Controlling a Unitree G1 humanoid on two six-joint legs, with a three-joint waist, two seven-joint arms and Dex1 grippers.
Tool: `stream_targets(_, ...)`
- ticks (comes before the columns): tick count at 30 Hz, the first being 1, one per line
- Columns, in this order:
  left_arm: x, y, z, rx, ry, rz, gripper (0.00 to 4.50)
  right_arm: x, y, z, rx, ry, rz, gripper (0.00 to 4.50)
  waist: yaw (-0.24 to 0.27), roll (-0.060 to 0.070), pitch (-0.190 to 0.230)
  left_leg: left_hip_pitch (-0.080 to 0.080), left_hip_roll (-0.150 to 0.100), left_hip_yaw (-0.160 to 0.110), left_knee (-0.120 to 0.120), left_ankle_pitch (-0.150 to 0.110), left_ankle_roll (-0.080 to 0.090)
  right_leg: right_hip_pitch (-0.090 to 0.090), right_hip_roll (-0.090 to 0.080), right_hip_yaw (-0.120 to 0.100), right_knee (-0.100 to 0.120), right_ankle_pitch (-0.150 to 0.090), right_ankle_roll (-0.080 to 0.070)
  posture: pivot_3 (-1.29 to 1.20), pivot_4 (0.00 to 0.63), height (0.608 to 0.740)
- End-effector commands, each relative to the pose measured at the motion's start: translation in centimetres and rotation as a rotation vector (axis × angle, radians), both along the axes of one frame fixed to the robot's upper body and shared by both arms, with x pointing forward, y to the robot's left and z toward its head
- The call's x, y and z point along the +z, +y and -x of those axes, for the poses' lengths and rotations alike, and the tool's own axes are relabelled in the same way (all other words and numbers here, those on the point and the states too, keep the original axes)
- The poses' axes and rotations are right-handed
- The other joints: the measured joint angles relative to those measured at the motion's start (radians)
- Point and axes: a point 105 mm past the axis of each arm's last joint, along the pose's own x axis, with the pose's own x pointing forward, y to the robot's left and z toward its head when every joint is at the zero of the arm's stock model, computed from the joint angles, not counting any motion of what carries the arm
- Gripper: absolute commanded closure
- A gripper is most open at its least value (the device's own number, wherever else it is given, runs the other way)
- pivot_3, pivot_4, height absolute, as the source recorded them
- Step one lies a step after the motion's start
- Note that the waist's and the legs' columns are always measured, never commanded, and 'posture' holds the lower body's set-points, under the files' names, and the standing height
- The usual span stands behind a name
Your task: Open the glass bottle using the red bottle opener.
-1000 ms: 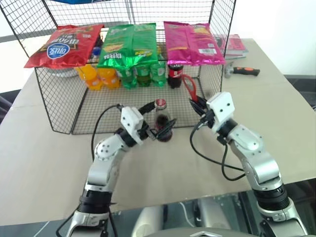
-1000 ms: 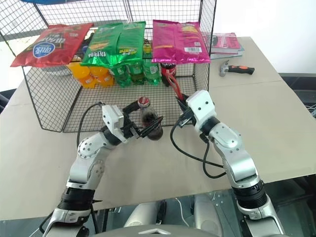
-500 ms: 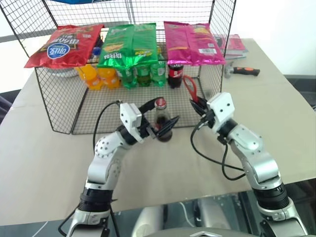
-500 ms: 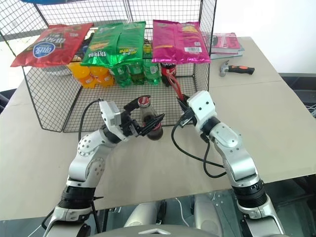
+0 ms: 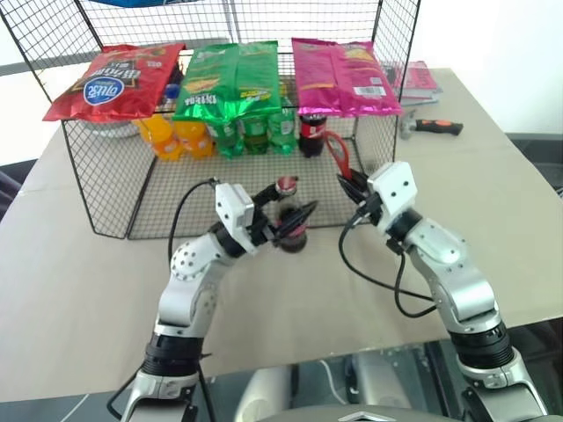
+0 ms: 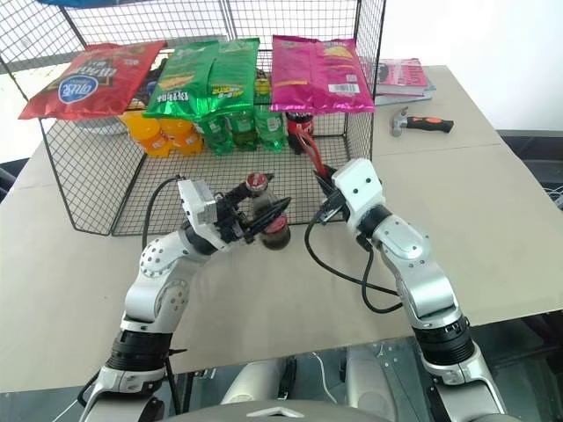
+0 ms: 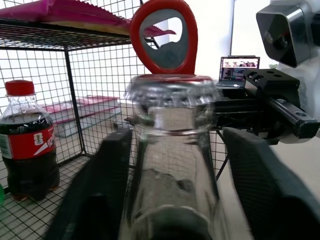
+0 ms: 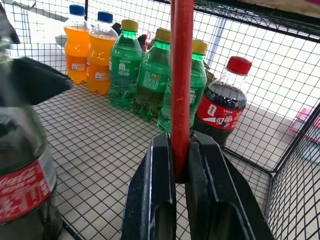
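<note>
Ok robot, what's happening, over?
Right gripper shut on red bottle opener. Left gripper around glass bottle, cap on. Nothing between them.

Bottle neck right up in my left wrist cam

My black fingers (image 7: pixel 250 165) sit either side of the glass bottle (image 7: pixel 172 165); red opener (image 7: pixel 165 37) stands behind its cap, small cola bottle (image 7: pixel 27 140) inside the wire rack (image 7: pixel 75 100).

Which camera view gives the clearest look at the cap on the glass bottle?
The left wrist view: the cap sits centre frame atop the glass bottle, its crimped edge plain, with the red bottle opener behind it. In the eye views the cap is a small red dot. The right wrist view shows the bottle's labelled body, not the cap.
</note>
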Motion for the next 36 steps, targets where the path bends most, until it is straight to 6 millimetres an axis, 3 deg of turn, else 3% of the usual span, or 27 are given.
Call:
stream_targets(1,0.5,0.0,0.4,-0.005,-0.029,-0.004,2.98,1.7,0.1,0.3,0.014,-0.073,-0.016,4.5,0.0,0.0,0.0,0.0,0.0,0.0,0.0,0.0,0.0,0.0,0.0,0.0,0.0,0.0,0.0,0.0,0.15,0.74)
stream_targets(15,-0.2,0.7,-0.1,0.036,-0.008,-0.031,2.98,1.8,1.3,0.4,0.055,-0.11,0.022,4.5,-0.001,0.0,0.0,0.001,0.0,0.0,0.0,0.0,0.0,0.0,0.0,0.0,0.0,0.0,0.0,0.0,0.15,0.74)
stream_targets(20,-0.2,1.1,-0.4,0.064,-0.011,-0.037,2.98,1.8,1.9,1.0,0.073,-0.23,0.156,4.5,-0.001,0.0,0.0,0.001,0.0,0.0,0.0,0.0,0.0,0.0,0.0,0.0,0.0,0.0,0.0,0.0,0.15,0.74)
stream_targets(24,-0.3,1.1,-0.4,0.074,-0.01,-0.04,2.98,0.7,2.7,1.3,0.099,-0.36,0.331,4.5,-0.001,0.0,0.0,0.001,0.0,0.001,0.0,0.0,0.0,0.0,0.0,0.001,0.0,0.0,0.0,0.0,0.15,0.74)
stream_targets(36,-1.1,1.2,-0.4,0.085,0.025,-0.045,2.98,-0.3,3.9,1.9,0.101,-0.558,0.469,4.5,-0.001,0.0,-0.001,0.005,0.001,0.002,0.0,0.0,0.0,0.004,0.001,0.001,0.0,0.0,0.0,0.0,0.15,0.74)
